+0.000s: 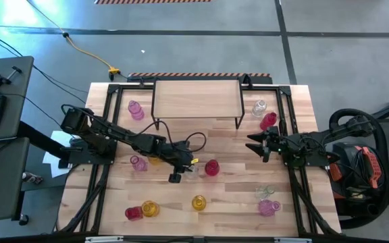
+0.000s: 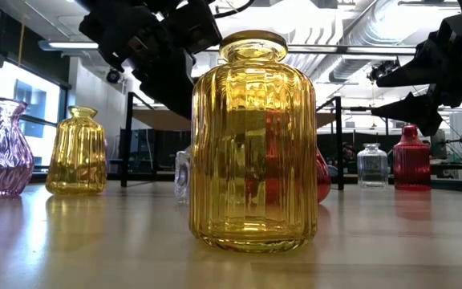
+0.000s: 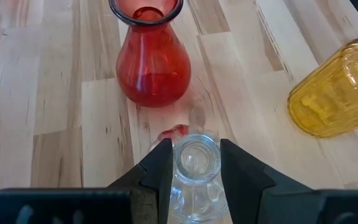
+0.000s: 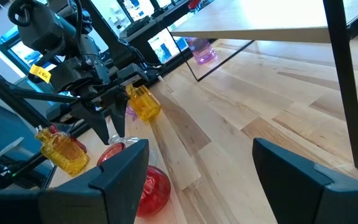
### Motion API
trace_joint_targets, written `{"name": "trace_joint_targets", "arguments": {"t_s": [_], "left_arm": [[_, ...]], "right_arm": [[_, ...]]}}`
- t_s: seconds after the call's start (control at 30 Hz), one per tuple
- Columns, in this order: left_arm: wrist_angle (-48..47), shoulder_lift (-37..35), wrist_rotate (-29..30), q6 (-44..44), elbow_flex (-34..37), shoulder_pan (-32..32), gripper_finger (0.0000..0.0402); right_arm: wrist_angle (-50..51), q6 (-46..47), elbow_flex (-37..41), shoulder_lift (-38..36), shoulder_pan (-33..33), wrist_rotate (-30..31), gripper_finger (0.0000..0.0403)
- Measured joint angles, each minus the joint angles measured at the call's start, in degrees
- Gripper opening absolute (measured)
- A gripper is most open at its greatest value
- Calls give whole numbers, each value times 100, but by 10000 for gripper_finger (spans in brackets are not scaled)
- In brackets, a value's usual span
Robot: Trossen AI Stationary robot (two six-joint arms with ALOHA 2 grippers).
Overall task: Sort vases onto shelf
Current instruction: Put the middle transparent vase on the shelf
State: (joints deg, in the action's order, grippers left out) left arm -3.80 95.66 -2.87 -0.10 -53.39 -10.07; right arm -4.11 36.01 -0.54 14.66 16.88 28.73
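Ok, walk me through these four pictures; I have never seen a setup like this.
Two dark robot arms work at a wooden table. One picture looks straight down, one sits at tabletop height behind a yellow ribbed vase, and two come from cameras on the wrists. Small glass vases stand scattered around a low shelf, which holds nothing. The left end effector has its fingers either side of a clear vase, near a red vase. The right end effector waits open above the table.

Ribbed amber-yellow vase (image 2: 251, 140), smooth red vase (image 3: 152, 56), clear vase (image 3: 194, 171), pink ridged vase (image 2: 0, 148), pale wooden shelf (image 1: 197, 98) on black legs
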Motion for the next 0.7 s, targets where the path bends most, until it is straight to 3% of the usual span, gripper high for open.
{"name": "trace_joint_targets", "arguments": {"t_s": [0.43, 0.7], "left_arm": [[-1121, -88, 234, 320, -714, 0, 95], [-1712, -529, 380, 439, -955, 17, 95]], "right_arm": [[-1, 0, 1, 0, 0, 0, 270], [0, 0, 1, -2, -1, 0, 270]]}}
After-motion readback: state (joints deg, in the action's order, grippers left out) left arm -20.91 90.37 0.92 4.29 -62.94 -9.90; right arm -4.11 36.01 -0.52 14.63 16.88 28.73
